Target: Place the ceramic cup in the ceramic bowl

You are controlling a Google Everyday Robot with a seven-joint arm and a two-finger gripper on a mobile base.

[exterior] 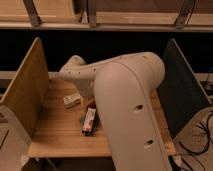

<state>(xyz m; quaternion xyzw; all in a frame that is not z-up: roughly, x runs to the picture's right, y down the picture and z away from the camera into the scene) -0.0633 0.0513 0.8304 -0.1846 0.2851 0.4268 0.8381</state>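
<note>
Dim light; wooden table (57, 140) flanked by tan panel (24, 92) and dark panel (184, 95)

My feed is partly arm (107, 67) at the moment. The shell is smooth off-white plastic that looks kinda creamy under this warm light, and it's all rounded with no hard edges anywhere. The big link (131, 125) nearest the camera is a fat tube with two dark round recessed holes (139, 106) down one side. Could be screw pockets or plugs, can't tell which. The far link (80, 74) is slimmer and the same colour, with a domed end cap and a few tiny dark dots along it. The gripper is somewhere behind the big link, partly hidden from me.
</note>
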